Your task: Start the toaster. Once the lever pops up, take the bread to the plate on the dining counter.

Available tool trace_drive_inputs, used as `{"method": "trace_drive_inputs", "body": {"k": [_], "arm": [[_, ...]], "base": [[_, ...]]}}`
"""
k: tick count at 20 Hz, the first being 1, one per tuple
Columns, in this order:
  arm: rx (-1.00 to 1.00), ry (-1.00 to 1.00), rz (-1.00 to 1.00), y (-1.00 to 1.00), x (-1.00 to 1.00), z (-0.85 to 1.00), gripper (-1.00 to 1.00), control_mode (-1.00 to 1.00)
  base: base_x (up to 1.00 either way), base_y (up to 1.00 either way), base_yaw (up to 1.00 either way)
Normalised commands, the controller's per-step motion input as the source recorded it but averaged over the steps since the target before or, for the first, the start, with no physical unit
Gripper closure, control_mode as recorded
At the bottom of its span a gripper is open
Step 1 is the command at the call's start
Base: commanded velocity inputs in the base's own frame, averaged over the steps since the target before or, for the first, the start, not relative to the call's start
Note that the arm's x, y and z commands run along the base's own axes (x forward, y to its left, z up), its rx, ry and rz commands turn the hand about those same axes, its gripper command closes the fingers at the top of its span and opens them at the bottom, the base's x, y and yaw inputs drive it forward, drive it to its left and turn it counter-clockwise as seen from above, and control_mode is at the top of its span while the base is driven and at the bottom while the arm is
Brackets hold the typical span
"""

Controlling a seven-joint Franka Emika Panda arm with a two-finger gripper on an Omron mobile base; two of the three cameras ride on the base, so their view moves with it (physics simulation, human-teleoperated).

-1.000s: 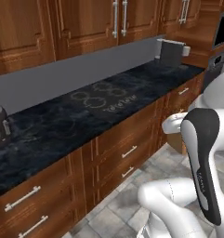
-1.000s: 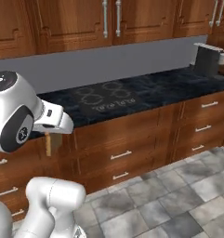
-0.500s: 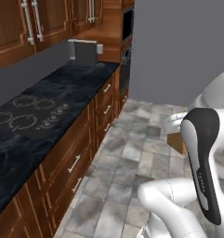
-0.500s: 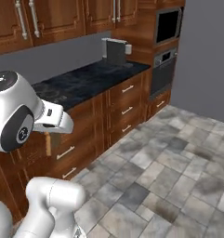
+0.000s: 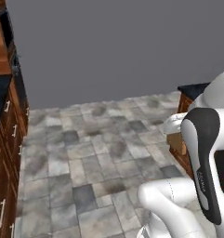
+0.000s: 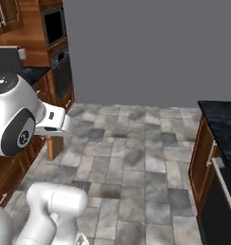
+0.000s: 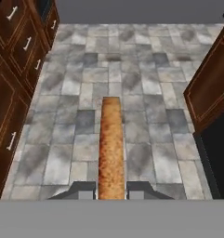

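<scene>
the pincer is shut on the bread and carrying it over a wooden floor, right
Not quite. The pincer is shut on the bread, but the floor under it is grey stone tile, not wood, as the hand view shows.

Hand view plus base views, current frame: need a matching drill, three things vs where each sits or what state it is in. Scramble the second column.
Things:
1. bread
2. gripper
3. dining counter

Places/states:
A. black top at the right edge of the right base view
B. edge-on over the tiled floor, held between the fingertips
C. shut on the slice

Pairs: 1-B, 2-C, 3-A
</scene>
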Motion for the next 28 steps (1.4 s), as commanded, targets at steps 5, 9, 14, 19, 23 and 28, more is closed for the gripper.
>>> {"method": "trace_drive_inputs", "body": {"k": [5, 9, 14, 19, 23, 28], "arm": [[0.00, 0.00, 0.00, 0.00, 0.00, 0.00, 1.00, 1.00], [0.00, 0.00, 0.00, 0.00, 0.00, 0.00, 1.00, 1.00], [0.00, 0.00, 0.00, 0.00, 0.00, 0.00, 1.00, 1.00], [0.00, 0.00, 0.00, 0.00, 0.00, 0.00, 1.00, 1.00], [0.00, 0.00, 0.00, 0.00, 0.00, 0.00, 1.00, 1.00], [0.00, 0.00, 0.00, 0.00, 0.00, 0.00, 1.00, 1.00]], "base": [[0.00, 0.00, -0.91], [0.00, 0.00, -0.90], [0.00, 0.00, -0.88], [0.00, 0.00, -0.83], [0.00, 0.00, -0.78], [0.01, 0.16, -0.62]]}}
